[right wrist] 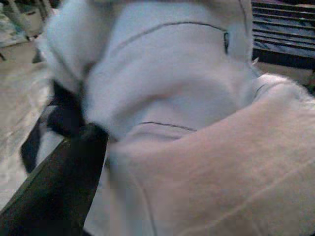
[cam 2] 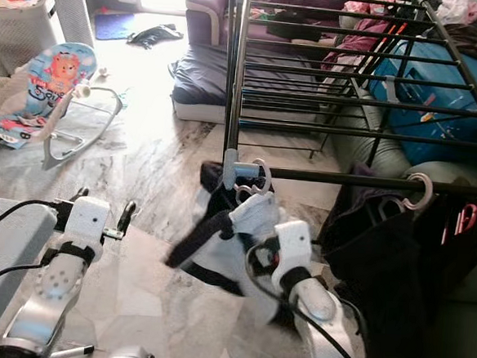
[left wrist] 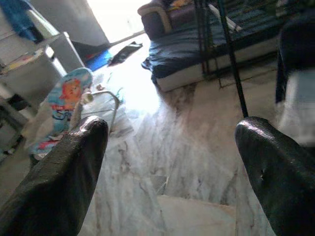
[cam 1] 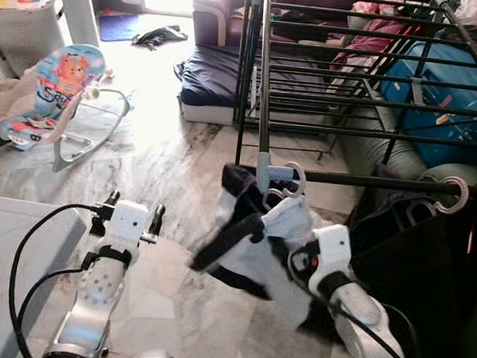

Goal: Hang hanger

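left eye view: right hand (cam 1: 280, 231) grips the white garment (cam 1: 289, 219) whose hanger (cam 1: 283, 186) hooks the rack rail (cam 1: 369, 181); left hand (cam 1: 132, 208) spread wide, empty.

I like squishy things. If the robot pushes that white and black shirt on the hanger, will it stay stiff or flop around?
Probably floppy: the shirt hangs in soft folds and bunches around the right pincer. It likely swings too, since its hanger only hooks over the rack bar. It looks light, though that is a guess.
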